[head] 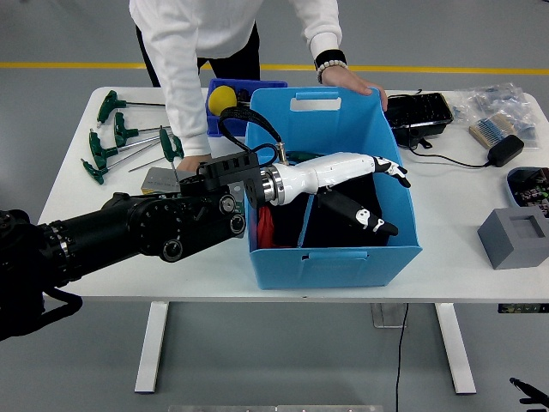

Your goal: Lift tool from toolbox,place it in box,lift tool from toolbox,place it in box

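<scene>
My left hand (390,204) is above the blue box (343,257), open, its white fingers (396,174) spread over the dark cloth inside and holding nothing. A thin blue-shafted tool (304,225) leans in the box just left of the hand, and a teal tool end (300,156) shows by the box's far wall. Several green T-handle keys (116,137) lie at the table's left. Beside them is a grey tool stand (161,180). A person's hand (194,163) rests on that stand; the person's other hand (350,79) holds the box's far rim. My right hand (527,390) barely shows at the lower right corner.
A small blue bin with a yellow ball (225,96) stands behind the box. To the right are a black tray (420,112), a black charger with cable (503,150), a brush (489,129), plastic bags and a grey block (513,236) near the table's right edge.
</scene>
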`<state>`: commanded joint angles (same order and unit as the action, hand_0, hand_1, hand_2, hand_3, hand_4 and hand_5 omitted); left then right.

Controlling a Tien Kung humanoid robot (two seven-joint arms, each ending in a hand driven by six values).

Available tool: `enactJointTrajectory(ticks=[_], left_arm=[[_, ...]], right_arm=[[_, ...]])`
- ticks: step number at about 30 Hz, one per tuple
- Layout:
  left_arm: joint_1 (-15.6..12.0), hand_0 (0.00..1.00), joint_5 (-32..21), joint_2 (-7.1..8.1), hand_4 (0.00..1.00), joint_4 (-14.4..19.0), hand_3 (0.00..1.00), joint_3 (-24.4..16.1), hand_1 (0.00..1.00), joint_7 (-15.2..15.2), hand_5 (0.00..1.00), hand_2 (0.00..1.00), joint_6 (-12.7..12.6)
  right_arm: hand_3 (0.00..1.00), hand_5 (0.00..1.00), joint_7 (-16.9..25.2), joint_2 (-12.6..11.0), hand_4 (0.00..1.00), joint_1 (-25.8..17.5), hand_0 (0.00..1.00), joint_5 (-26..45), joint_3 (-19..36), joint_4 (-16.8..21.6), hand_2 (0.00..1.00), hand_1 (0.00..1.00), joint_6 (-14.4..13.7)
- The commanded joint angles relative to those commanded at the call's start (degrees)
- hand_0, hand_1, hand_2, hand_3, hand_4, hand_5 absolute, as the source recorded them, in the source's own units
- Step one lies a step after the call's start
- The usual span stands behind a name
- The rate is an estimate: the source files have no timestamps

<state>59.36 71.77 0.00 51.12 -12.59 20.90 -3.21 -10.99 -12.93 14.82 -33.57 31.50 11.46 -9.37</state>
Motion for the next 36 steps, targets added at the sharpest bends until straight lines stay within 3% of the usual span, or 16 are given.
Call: enactJointTrajectory(ticks=[2,3,4,7,9,12,16,19,20,21,25,26,27,32,33,36], left_arm=[[-3.07,0.802,2.58,0.0,0.998,2.18,0.772,-3.74,0.803,-1.03,0.719,0.834,0.09],[-4.42,0.743,4.13,0.0,0.998,3.13,0.737,-5.56,0.74,-1.48,0.723,0.768,0.31],[-6.1,0.743,6.32,0.0,0.998,4.37,0.737,-7.92,0.74,-2.13,0.723,0.768,0.59],[-8.43,0.743,10.8,0.0,0.998,6.96,0.737,-13.91,0.74,-3.16,0.723,0.768,1.33],[-9.1,0.737,12.51,0.81,0.998,9.2,0.731,-18.29,0.734,-3.6,0.727,0.763,1.51],[-10.61,0.737,13.69,3.74,0.998,12.63,0.731,-24.67,0.734,-3.98,0.727,0.763,1.32],[-14.62,0.722,11.3,7.05,0.998,17.03,0.722,-34.22,0.712,-5.26,0.724,0.74,0.83],[-18.62,0.722,8.52,8.33,0.998,19.65,0.722,-40.44,0.712,-8.26,0.724,0.74,0.92],[-20.57,0.722,7.5,8.53,0.998,20.46,0.722,-43.03,0.712,-9.73,0.724,0.74,1.34],[-22.13,0.638,6.17,8.65,0.998,21.15,0.694,-45.11,0.636,-10.9,0.728,0.668,1.27],[-29.19,0.638,-0.35,8.76,0.998,24.38,0.694,-53.26,0.636,-16.35,0.728,0.668,0.91],[-31.09,0.638,-1.95,8.89,0.998,25.34,0.694,-54.88,0.636,-17.82,0.728,0.668,0.4],[-33.13,0.471,-3.68,8.95,0.982,26.25,0.708,-56.33,0.564,-19.2,0.755,0.641,-0.24],[-40.24,0.471,-12.06,7.73,0.982,28.84,0.708,-59.96,0.564,-24.19,0.755,0.641,-5.76],[-41.75,0.375,-12.42,6.66,0.931,29.32,0.69,-61.34,0.507,-26.13,0.826,0.595,-8.18],[-44.71,0.375,-11.49,3.79,0.931,28.91,0.69,-65.48,0.507,-30.53,0.826,0.595,-15.03]], right_arm=[[0.575,0.687,0.08,0.2,0.833,-0.5,0.65,0.19,-0.07,-0.07,0.696,0.631,0.0],[0.575,0.687,0.08,0.29,0.833,-0.7,0.65,0.28,-0.03,-0.1,0.697,0.633,-0.02],[0.575,0.687,0.15,0.38,0.833,-1.01,0.65,0.49,-0.09,-0.14,0.697,0.633,-0.03],[0.575,0.687,0.22,0.52,0.833,-1.58,0.65,0.88,-0.11,-0.22,0.697,0.633,-0.07],[0.574,0.687,0.17,0.67,0.833,-1.92,0.65,0.75,0.04,-0.27,0.698,0.633,-0.04],[0.574,0.687,-0.06,0.84,0.833,-2.08,0.65,0.27,0.27,-0.28,0.698,0.633,0.09],[0.574,0.687,-0.22,1.23,0.833,-2.37,0.65,-0.07,0.47,-0.3,0.698,0.635,0.14],[0.574,0.687,-0.13,1.5,0.833,-2.67,0.65,0.18,0.34,-0.34,0.698,0.635,0.09],[0.574,0.687,-0.1,1.6,0.833,-2.78,0.65,0.26,0.32,-0.36,0.698,0.635,0.07],[0.574,0.688,-0.13,1.7,0.832,-2.89,0.65,0.16,0.47,-0.37,0.698,0.638,0.05],[0.574,0.688,-0.08,2.02,0.832,-3.31,0.65,0.11,0.64,-0.47,0.698,0.638,0.01],[0.574,0.688,-0.08,2.09,0.832,-3.36,0.65,0.05,0.65,-0.48,0.698,0.638,0.04],[0.573,0.689,-0.05,2.14,0.832,-3.38,0.65,0.15,0.54,-0.49,0.698,0.636,0.05],[0.573,0.689,0.02,2.26,0.832,-3.26,0.65,0.42,0.29,-0.51,0.698,0.636,0.05],[0.573,0.689,-0.06,2.23,0.831,-3.13,0.65,0.08,0.45,-0.49,0.698,0.636,0.1],[0.573,0.689,-0.1,2.23,0.831,-2.83,0.65,-0.31,0.51,-0.46,0.698,0.636,0.09]])
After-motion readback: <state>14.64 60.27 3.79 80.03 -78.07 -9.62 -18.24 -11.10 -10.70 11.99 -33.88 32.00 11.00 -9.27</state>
